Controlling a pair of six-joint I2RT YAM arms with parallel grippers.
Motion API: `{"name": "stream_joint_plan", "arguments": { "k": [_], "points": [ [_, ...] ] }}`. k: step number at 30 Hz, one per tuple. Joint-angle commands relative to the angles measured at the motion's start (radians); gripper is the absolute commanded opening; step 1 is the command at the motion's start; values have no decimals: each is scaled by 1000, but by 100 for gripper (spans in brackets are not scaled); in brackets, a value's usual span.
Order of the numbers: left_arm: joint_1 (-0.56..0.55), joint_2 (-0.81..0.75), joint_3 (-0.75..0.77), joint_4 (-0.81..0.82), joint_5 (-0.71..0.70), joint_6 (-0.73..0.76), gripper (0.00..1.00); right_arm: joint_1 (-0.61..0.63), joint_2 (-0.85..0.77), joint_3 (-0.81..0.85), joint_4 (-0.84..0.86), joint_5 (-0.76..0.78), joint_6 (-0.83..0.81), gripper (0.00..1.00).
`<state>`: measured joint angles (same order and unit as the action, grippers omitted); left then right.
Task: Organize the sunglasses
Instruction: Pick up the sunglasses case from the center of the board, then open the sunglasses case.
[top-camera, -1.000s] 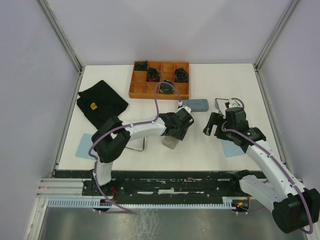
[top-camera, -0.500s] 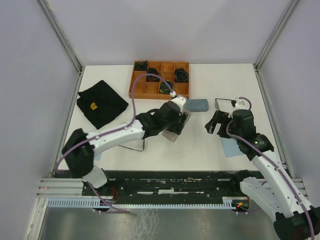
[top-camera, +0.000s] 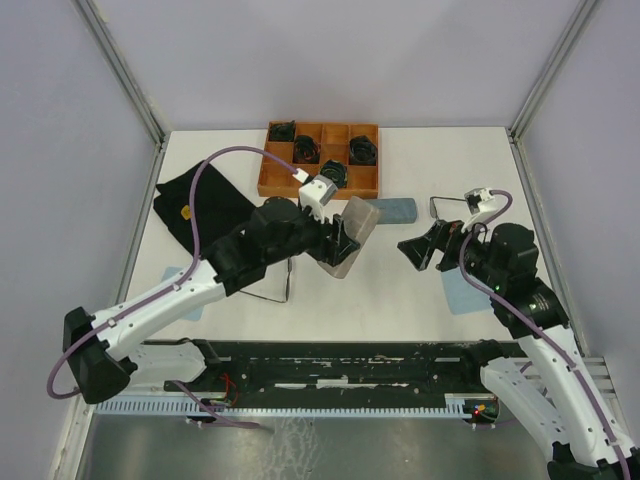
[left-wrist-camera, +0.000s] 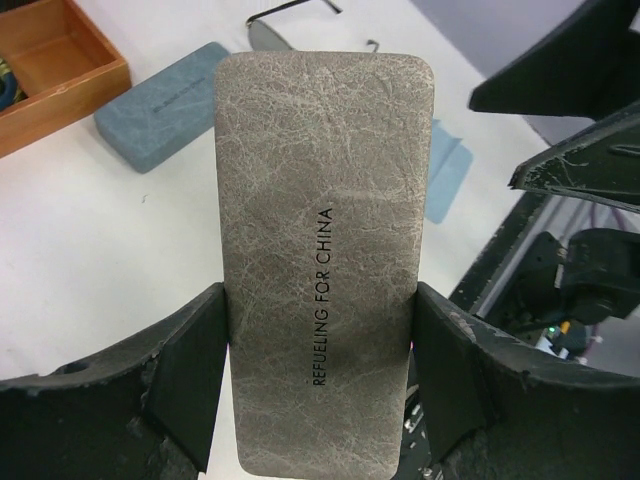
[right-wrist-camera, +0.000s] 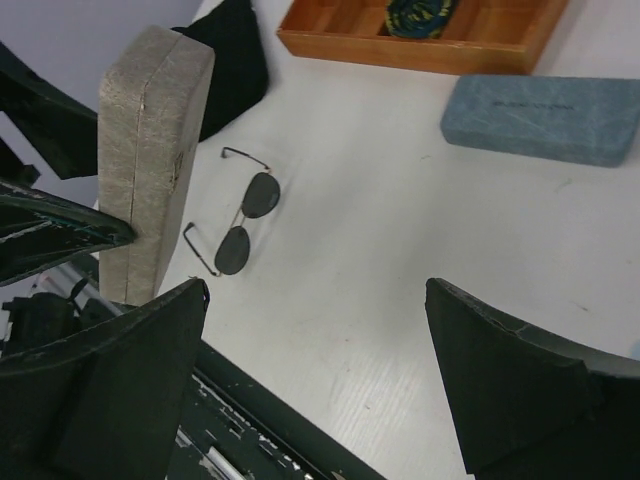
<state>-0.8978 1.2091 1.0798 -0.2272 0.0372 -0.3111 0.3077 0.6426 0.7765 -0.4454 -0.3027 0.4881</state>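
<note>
1. Grip: the left gripper (left-wrist-camera: 320, 372) has its fingers (left-wrist-camera: 190, 375) pressed against both long edges of the grey case (left-wrist-camera: 325, 230). It clamps the case across its width near its middle, and the rest juts out past the fingertips, raised above the table (top-camera: 400, 300).
2. The right gripper (right-wrist-camera: 315, 300) has its jaws spread wide, with nothing between them and nothing touched.
3. The grey case is closed and has dark lettering running along its face. In the right wrist view it stands on end, ahead of that gripper and towards its left finger.
4. The first pair of sunglasses (right-wrist-camera: 245, 222) lies flat on the table with its arms unfolded. It is ahead of the right gripper, just beside the held case.
5. The second pair of sunglasses (top-camera: 447, 206) lies on the table just beyond the right gripper. The left wrist view shows it past the far end of the held case.
6. The blue case (top-camera: 392, 210) is closed and lies flat, just past the left gripper's fingertips.
7. The wooden tray (top-camera: 266, 186) sits beyond the left gripper. Four of its compartments each hold a dark green coiled bundle (top-camera: 333, 175).
8. A black cloth (top-camera: 200, 205) lies out to the left of the left gripper.
</note>
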Motion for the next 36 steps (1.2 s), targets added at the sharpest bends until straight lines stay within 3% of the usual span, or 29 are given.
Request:
{"name": "stream_joint_plan", "arguments": {
  "k": [1, 7, 13, 17, 21, 26, 36],
  "points": [
    [3, -99, -32, 165, 91, -26, 3, 6, -17, 35, 112, -163, 2, 99],
    [2, -125, -53, 194, 113, -36, 3, 4, -20, 27, 108, -169, 21, 98],
    [2, -22, -79, 100, -248, -100, 3, 5, 7, 35, -99, 167, 76, 98],
    [-3, 83, -118, 114, -297, -152, 3, 4, 32, -6, -145, 251, 118, 98],
    [-3, 65, -202, 279, -182, -202, 3, 5, 21, -93, -52, 141, 142, 98],
    [-2, -18, -215, 345, -149, -236, 3, 5, -6, -157, 191, -94, 159, 98],
    [-3, -96, -237, 424, -100, -281, 3, 31, 81, -144, 424, -148, 336, 98]
  ]
}}
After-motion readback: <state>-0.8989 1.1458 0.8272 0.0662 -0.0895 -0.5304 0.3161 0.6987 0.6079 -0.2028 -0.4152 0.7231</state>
